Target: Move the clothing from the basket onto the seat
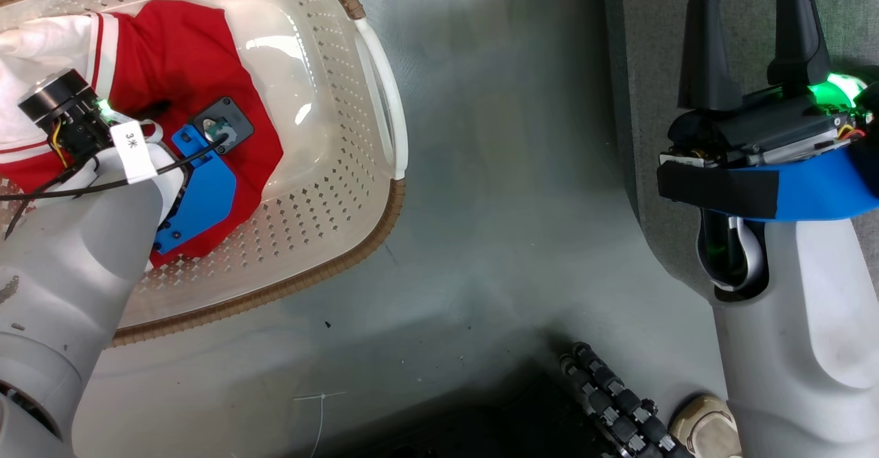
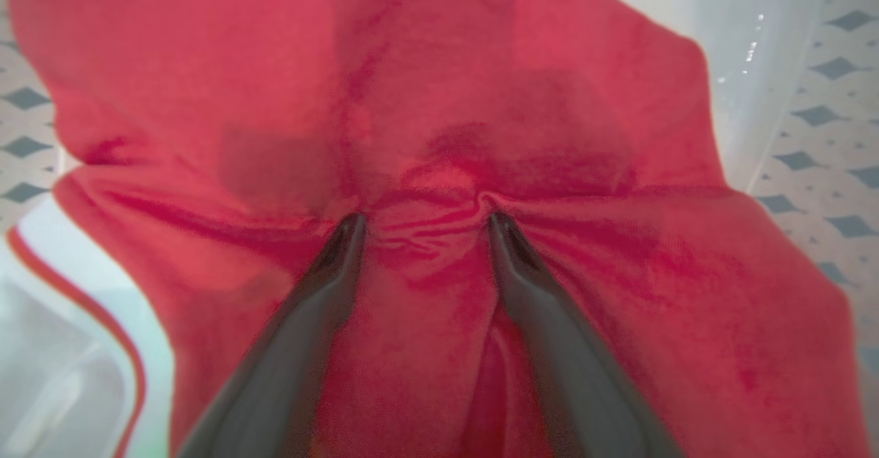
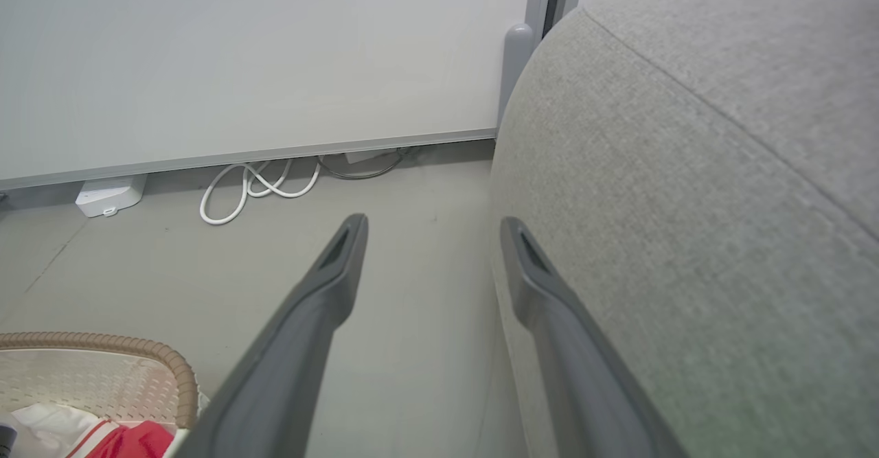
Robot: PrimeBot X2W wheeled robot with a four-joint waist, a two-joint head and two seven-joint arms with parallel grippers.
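Your left gripper (image 2: pixel 426 223), jaws apart, presses into the red clothing (image 2: pixel 522 66) in the basket (image 1: pixel 381 94). Your right gripper (image 3: pixel 432 228) hangs open beside the seat (image 3: pixel 687 224).

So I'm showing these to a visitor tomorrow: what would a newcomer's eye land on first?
The bright red clothing, lying in the cream basket at the head view's upper left, grabs the eye first. In the left wrist view, the left gripper stands open with its fingertips pressed into the red fabric. At right, the right gripper hangs open beside the big grey seat.
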